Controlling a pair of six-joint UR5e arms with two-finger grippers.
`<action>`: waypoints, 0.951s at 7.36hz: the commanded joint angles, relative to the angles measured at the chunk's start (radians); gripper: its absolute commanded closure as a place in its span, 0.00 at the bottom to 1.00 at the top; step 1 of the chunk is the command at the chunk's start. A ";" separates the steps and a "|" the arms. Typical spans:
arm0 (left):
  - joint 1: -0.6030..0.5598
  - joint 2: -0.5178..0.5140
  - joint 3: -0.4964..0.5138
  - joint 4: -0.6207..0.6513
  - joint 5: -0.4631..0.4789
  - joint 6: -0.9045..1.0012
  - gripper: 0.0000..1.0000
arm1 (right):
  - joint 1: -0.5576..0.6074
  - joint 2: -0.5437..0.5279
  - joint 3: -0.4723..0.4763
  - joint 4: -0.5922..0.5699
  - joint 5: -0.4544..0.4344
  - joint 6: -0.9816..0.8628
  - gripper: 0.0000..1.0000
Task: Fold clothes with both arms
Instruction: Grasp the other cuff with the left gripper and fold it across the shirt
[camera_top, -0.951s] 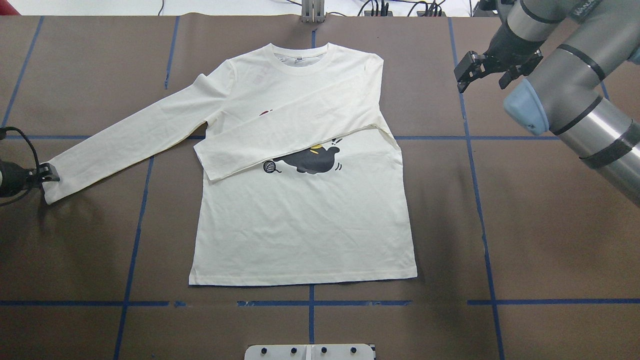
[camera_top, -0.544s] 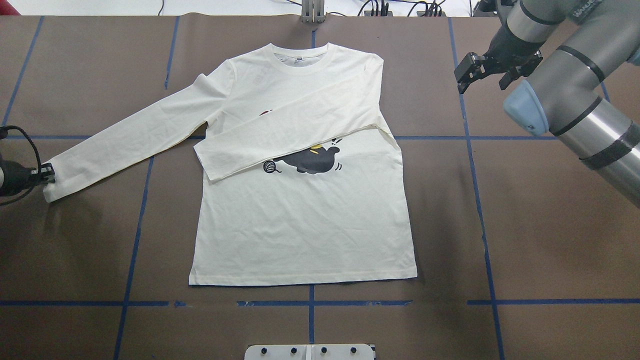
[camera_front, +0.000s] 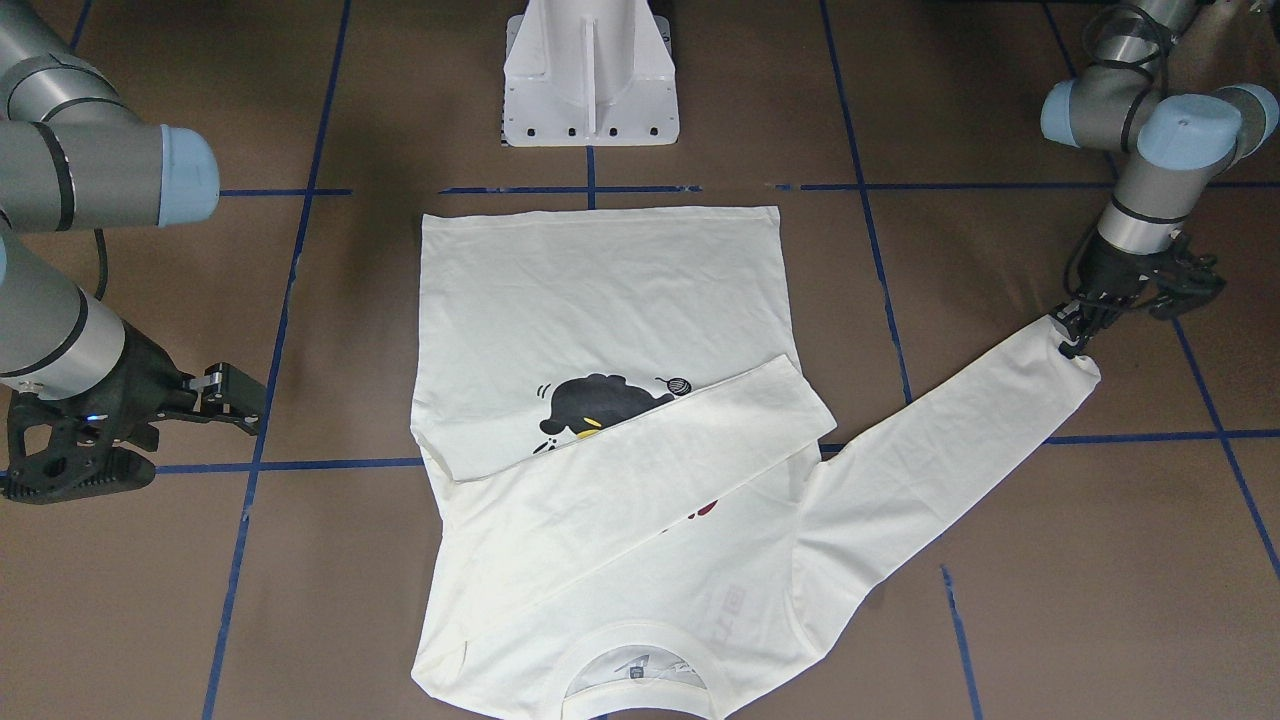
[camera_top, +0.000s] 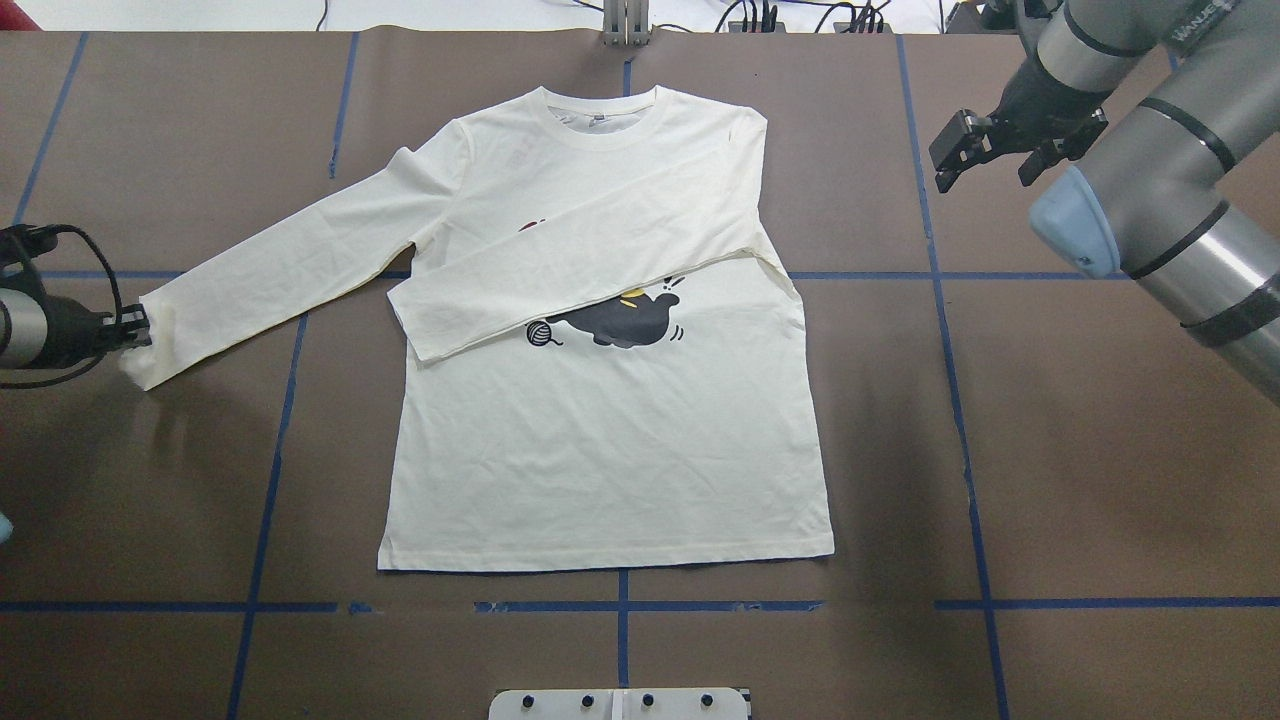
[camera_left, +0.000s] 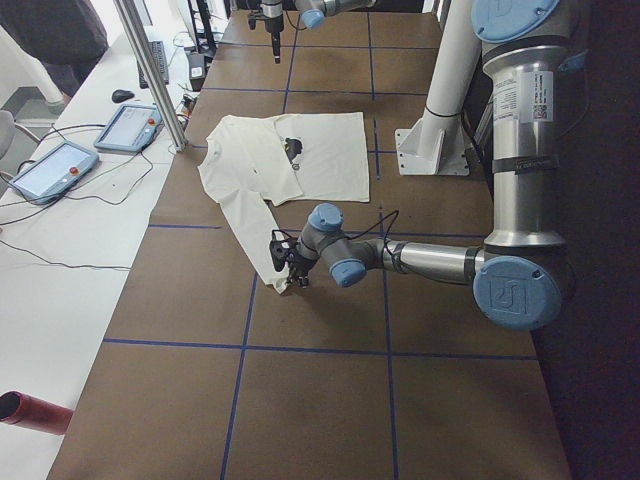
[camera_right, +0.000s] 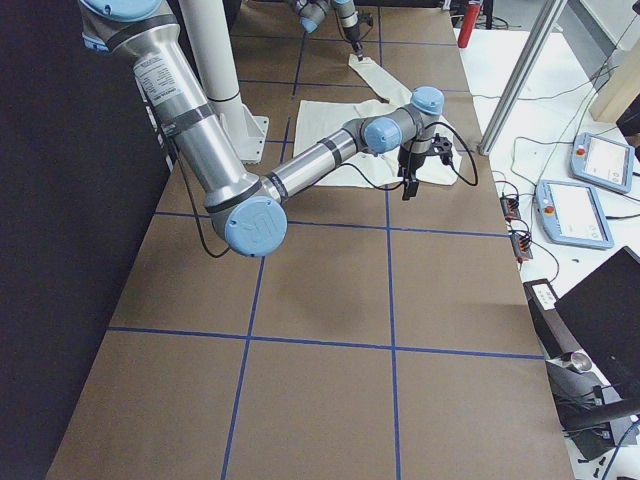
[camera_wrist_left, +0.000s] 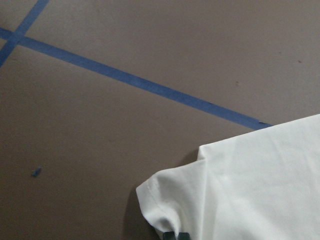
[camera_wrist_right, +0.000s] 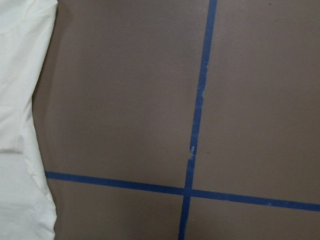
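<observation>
The cream-white long-sleeve T-shirt (camera_top: 610, 450) lies flat, print up, collar toward the far edge. One sleeve (camera_top: 570, 270) is folded across the chest and hides part of the black cat print (camera_top: 630, 320). The other sleeve (camera_top: 290, 260) stretches out to the left. My left gripper (camera_top: 138, 330) is shut on that sleeve's cuff, which is lifted and bunched; it also shows in the front-facing view (camera_front: 1068, 338). My right gripper (camera_top: 992, 160) is open and empty, above the bare table to the right of the shirt's shoulder.
The brown table carries a grid of blue tape lines (camera_top: 960, 400). The white fixed pedestal (camera_front: 590, 70) stands at the robot's edge, just beyond the shirt's hem. A side table with tablets (camera_left: 130, 125) and a metal pole (camera_left: 150, 70) lies past the far edge.
My left gripper has moved to the right, toward the shirt's body, taking the cuff with it so that the sleeve end bunches. My right gripper has shifted slightly to the right.
</observation>
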 joint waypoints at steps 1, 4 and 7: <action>-0.010 -0.176 -0.016 0.186 -0.022 0.002 1.00 | 0.039 -0.092 0.046 0.011 0.002 -0.010 0.00; -0.049 -0.580 -0.030 0.592 -0.122 -0.007 1.00 | 0.074 -0.189 0.087 0.014 0.002 -0.026 0.00; -0.046 -0.960 0.109 0.587 -0.207 -0.245 1.00 | 0.114 -0.233 0.090 0.016 0.048 -0.079 0.00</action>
